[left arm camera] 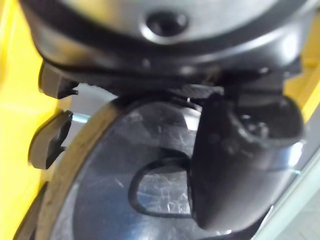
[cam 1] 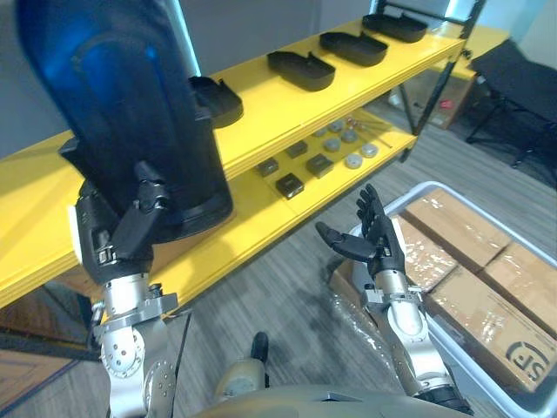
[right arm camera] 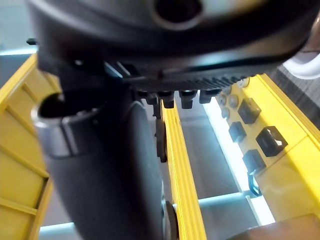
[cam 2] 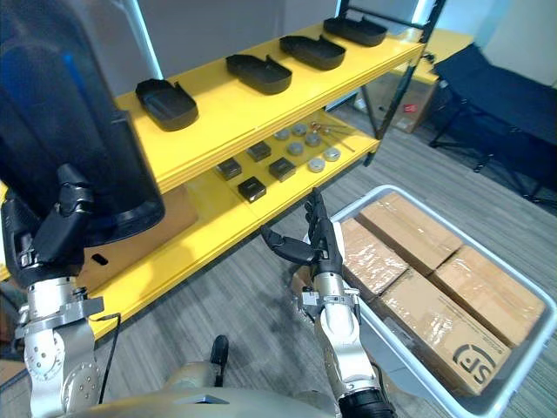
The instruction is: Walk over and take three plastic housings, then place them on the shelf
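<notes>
1. The left hand (cam 1: 117, 231) is closed round the lower end of a big black plastic housing (cam 1: 130, 104), thumb pressed across its face. It holds the piece upright and high, probably to clear the shelf's front edge.
2. The right hand (cam 1: 376, 237) is empty, fingers straight and spread, above the floor (cam 1: 287, 287) between shelf and bin, out of the way.
3. The shelf (cam 1: 261, 109) carries a row of housings (cam 2: 258, 72) on its top board, laid flat and apart. Bare yellow board at the near end looks like the free spot.
4. Small parts (cam 2: 270, 165) sit on the lower board. The grey bin (cam 2: 383, 190) of cardboard boxes (cam 2: 418, 261) crowds the right side.
</notes>
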{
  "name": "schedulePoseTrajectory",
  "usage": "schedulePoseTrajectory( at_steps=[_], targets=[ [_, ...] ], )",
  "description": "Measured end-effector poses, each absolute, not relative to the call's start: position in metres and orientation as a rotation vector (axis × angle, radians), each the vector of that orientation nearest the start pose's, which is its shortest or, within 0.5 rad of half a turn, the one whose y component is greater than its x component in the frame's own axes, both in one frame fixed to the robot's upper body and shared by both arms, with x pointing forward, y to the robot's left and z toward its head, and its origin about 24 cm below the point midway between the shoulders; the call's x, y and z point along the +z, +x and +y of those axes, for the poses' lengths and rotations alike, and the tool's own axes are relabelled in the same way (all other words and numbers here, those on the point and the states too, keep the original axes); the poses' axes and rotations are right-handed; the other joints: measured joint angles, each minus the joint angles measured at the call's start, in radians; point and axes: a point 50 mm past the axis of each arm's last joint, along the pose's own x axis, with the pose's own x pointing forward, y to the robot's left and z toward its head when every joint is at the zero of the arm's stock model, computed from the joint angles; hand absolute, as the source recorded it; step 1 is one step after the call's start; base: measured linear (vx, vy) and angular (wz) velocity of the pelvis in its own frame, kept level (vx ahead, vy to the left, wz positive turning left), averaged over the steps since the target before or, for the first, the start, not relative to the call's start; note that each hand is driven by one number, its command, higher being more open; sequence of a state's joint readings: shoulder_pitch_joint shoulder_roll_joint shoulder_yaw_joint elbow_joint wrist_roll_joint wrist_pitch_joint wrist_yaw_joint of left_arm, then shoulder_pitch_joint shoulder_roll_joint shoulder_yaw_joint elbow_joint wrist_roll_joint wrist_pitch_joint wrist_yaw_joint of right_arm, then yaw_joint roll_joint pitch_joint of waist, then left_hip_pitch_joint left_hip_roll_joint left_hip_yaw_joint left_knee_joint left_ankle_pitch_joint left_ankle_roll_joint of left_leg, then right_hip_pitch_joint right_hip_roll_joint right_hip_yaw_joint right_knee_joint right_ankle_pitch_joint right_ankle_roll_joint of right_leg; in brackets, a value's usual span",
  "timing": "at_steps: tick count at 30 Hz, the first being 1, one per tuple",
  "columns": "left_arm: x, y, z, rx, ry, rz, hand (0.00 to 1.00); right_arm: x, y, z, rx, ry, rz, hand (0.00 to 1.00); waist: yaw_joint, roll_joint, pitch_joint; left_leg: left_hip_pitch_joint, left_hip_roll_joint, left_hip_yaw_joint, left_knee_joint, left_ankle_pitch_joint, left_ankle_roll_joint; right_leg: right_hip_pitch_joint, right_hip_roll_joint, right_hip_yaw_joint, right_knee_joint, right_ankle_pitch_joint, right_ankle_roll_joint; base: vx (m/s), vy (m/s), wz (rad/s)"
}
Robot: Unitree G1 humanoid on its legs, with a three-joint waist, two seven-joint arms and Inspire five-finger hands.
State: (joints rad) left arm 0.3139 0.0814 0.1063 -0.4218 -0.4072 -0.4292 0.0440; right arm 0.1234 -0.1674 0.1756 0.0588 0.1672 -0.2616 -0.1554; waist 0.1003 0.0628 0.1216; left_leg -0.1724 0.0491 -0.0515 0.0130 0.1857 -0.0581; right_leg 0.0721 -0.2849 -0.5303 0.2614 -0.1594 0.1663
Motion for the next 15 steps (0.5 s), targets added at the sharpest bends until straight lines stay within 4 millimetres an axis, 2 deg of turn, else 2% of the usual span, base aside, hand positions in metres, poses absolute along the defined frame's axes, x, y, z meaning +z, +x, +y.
schedulePoseTrajectory(
  at_steps=[4, 6, 9, 12, 13, 15],
  targets=[
    [0.108, 0.173, 0.209, 0.266, -0.263, -0.524, 0.0, 0.033, 0.23, -0.144, 0.08, 0.006, -0.124, 1.0, 0.011, 0.001, 0.03, 0.0, 0.005, 0.0, 0.0, 0.005, -0.005, -0.005, 0.002, 0.002, 0.008, -0.003, -0.004, -0.03, -0.043, 0.01],
    [0.101, 0.173, 0.212, 0.304, -0.269, -0.494, 0.0, 0.044, 0.229, -0.139, 0.151, 0.008, -0.187, 1.0, 0.016, -0.003, 0.052, 0.003, 0.008, 0.0, 0.003, 0.003, -0.006, -0.004, 0.003, 0.006, 0.018, -0.013, -0.016, -0.06, -0.04, -0.01],
    [0.095, 0.168, 0.215, 0.329, -0.263, -0.462, 0.0, 0.05, 0.228, -0.136, 0.194, 0.015, -0.228, 1.0, 0.019, -0.021, 0.071, -0.001, 0.008, 0.002, 0.029, -0.021, 0.004, -0.002, 0.0, 0.009, 0.023, -0.026, -0.011, -0.07, -0.015, -0.01],
    [0.092, 0.164, 0.217, 0.343, -0.252, -0.444, 0.0, 0.051, 0.228, -0.137, 0.194, 0.022, -0.24, 1.0, 0.02, -0.035, 0.08, -0.044, -0.007, 0.004, 0.134, -0.081, 0.01, 0.006, -0.017, 0.008, 0.043, -0.043, -0.004, -0.03, 0.036, 0.09],
    [0.092, 0.162, 0.221, 0.362, -0.246, -0.447, 0.0, 0.052, 0.228, -0.138, 0.186, 0.018, -0.241, 1.0, 0.025, -0.036, 0.081, -0.073, -0.017, 0.007, 0.209, -0.125, 0.013, 0.015, -0.03, 0.001, 0.054, -0.055, 0.007, 0.0, 0.076, 0.16],
    [0.093, 0.16, 0.225, 0.378, -0.24, -0.458, 0.0, 0.052, 0.229, -0.139, 0.16, 0.018, -0.241, 1.0, 0.032, -0.039, 0.082, -0.106, -0.031, 0.023, 0.298, -0.178, 0.026, 0.039, -0.05, -0.012, 0.062, -0.072, 0.029, 0.04, 0.136, 0.36]
  ],
)
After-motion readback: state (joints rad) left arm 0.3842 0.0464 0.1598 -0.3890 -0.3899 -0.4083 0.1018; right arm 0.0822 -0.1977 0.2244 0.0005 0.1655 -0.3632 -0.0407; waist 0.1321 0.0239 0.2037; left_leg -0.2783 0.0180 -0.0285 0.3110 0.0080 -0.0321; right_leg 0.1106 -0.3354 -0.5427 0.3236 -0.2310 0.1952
